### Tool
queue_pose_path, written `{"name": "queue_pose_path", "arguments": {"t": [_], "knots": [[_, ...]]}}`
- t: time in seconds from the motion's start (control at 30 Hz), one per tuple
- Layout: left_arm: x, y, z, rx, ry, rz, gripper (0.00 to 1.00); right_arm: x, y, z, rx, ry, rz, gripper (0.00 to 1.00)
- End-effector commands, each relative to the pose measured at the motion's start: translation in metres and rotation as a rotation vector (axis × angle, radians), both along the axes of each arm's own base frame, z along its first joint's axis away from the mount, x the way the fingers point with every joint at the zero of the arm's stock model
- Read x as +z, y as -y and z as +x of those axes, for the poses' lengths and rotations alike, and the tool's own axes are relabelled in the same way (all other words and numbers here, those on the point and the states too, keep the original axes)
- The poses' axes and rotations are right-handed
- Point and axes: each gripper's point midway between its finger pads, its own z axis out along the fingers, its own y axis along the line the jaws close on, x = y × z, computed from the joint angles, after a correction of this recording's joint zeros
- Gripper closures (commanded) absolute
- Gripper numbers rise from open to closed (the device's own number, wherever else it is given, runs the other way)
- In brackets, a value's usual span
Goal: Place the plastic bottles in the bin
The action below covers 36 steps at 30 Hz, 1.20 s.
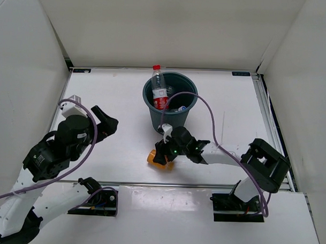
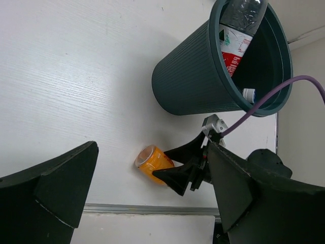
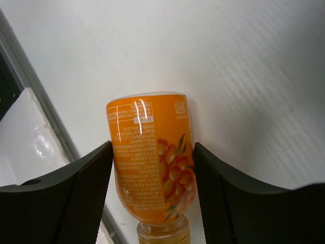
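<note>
**A:** Where is the orange bottle (image 1: 157,158) found?

**B:** It is seen lying on its side on the desk (image 1: 116,93). In the top view it is placed at about 6 o'clock from the bin (image 1: 171,119), near it but not touching. Its neck is pointed back into the right tool (image 1: 162,152).

**A:** How is that tool set?

**B:** It is closed around the bottle's body. In the right wrist view both fingers (image 3: 86,193) are laid against the sides of the orange label, and no gap can be made out. The bottle is not yet raised off the desk.

**A:** And the left tool (image 1: 106,122)?

**B:** It is held at about 10 o'clock from the orange bottle, well apart from it. Its fingers (image 2: 56,193) are spread wide, and nothing is gripped between them.

**A:** What is seen in the bin?

**B:** The bin is stood upright. A red-labelled bottle (image 1: 159,92) is leaned inside it against the rim at about 11 o'clock, with the red cap raised above the rim. Other bottles (image 1: 179,105) are glimpsed lower down, though their number cannot be told.
</note>
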Motion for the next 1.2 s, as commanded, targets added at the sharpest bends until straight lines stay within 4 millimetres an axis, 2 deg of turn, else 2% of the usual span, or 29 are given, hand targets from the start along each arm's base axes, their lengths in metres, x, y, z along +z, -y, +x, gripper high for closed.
{"name": "queue_pose_path", "arguments": {"t": [0.0,0.07,0.13,0.17,0.2,0.27,0.3,0.43,0.47,0.53,0.57,0.63,0.67,0.7,0.73,0.77,0.8,0.83,0.9,0.93,0.97,1.0,1.03,1.07,1.1,1.13,1.17], "knots": [[0.004,-0.005,-0.006,0.014,0.000,-0.020,0.00,-0.064,0.061,-0.059,0.027,-0.203,-0.284,0.59],[0.002,-0.010,-0.009,0.022,-0.004,-0.010,0.00,-0.049,0.051,-0.066,0.041,-0.175,-0.246,0.60],[0.004,-0.012,-0.010,0.034,0.006,-0.022,0.00,-0.036,0.051,-0.069,0.047,-0.151,-0.245,0.63],[0.004,-0.015,-0.013,0.034,0.008,-0.024,0.00,-0.020,0.043,-0.066,0.047,-0.111,-0.221,0.63],[0.008,-0.015,-0.013,0.034,0.015,-0.030,0.00,-0.015,0.045,-0.070,0.054,-0.104,-0.243,0.68],[0.009,-0.016,-0.014,0.033,0.022,-0.036,0.00,0.003,0.040,-0.069,0.050,-0.068,-0.229,0.71],[0.007,-0.017,-0.016,0.034,0.014,-0.029,0.00,0.025,0.032,-0.065,0.045,-0.033,-0.186,0.72],[0.011,-0.019,-0.018,0.037,0.021,-0.045,0.00,0.069,0.031,-0.062,0.014,0.027,-0.129,0.76],[0.012,-0.021,-0.020,0.037,0.030,-0.053,0.00,0.094,0.027,-0.058,0.005,0.056,-0.076,0.77],[0.013,-0.021,-0.020,0.042,0.029,-0.062,0.00,0.116,0.028,-0.054,-0.017,0.085,-0.052,0.81],[0.009,-0.023,-0.023,0.042,0.023,-0.057,0.00,0.142,0.022,-0.049,-0.031,0.113,-0.007,0.82],[0.011,-0.024,-0.024,0.046,0.028,-0.071,0.00,0.171,0.027,-0.038,-0.057,0.192,0.005,0.85],[0.010,-0.026,-0.027,0.046,0.030,-0.072,0.00,0.186,0.028,-0.030,-0.078,0.233,0.015,0.85],[0.007,-0.026,-0.026,0.046,0.023,-0.066,0.00,0.218,0.025,-0.021,-0.111,0.290,0.060,0.85],[0.009,-0.027,-0.028,0.046,0.032,-0.074,0.00,0.238,0.029,-0.012,-0.151,0.341,0.085,0.89],[0.009,-0.027,-0.028,0.046,0.032,-0.075,0.00,0.255,0.037,0.011,-0.234,0.421,0.087,0.89],[0.009,-0.027,-0.028,0.046,0.032,-0.075,0.00,0.271,0.040,0.021,-0.270,0.463,0.108,0.89],[0.007,-0.028,-0.029,0.050,0.031,-0.083,0.00,0.296,0.038,0.031,-0.294,0.501,0.145,0.90],[0.007,-0.030,-0.029,0.058,0.034,-0.079,0.00,0.321,0.045,0.058,-0.350,0.569,0.146,0.90],[0.007,-0.030,-0.029,0.058,0.034,-0.079,0.00,0.323,0.040,0.071,-0.362,0.578,0.127,0.92],[0.004,-0.029,-0.028,0.058,0.027,-0.073,0.00,0.350,0.047,0.087,-0.406,0.606,0.159,0.92],[0.005,-0.029,-0.030,0.054,0.029,-0.091,0.00,0.346,0.049,0.109,-0.433,0.604,0.122,0.92],[0.005,-0.029,-0.030,0.054,0.029,-0.091,0.00,0.352,0.043,0.110,-0.419,0.601,0.132,0.92],[0.002,-0.028,-0.030,0.054,0.023,-0.085,0.00,0.358,0.052,0.127,-0.457,0.606,0.132,0.92],[0.002,-0.028,-0.030,0.054,0.022,-0.085,0.00,0.369,0.052,0.134,-0.458,0.609,0.153,0.92],[0.002,-0.028,-0.030,0.054,0.022,-0.085,0.00,0.359,0.050,0.148,-0.465,0.592,0.122,0.91],[0.003,-0.029,-0.031,0.058,0.028,-0.099,0.00,0.358,0.060,0.164,-0.511,0.573,0.122,0.90]]}}
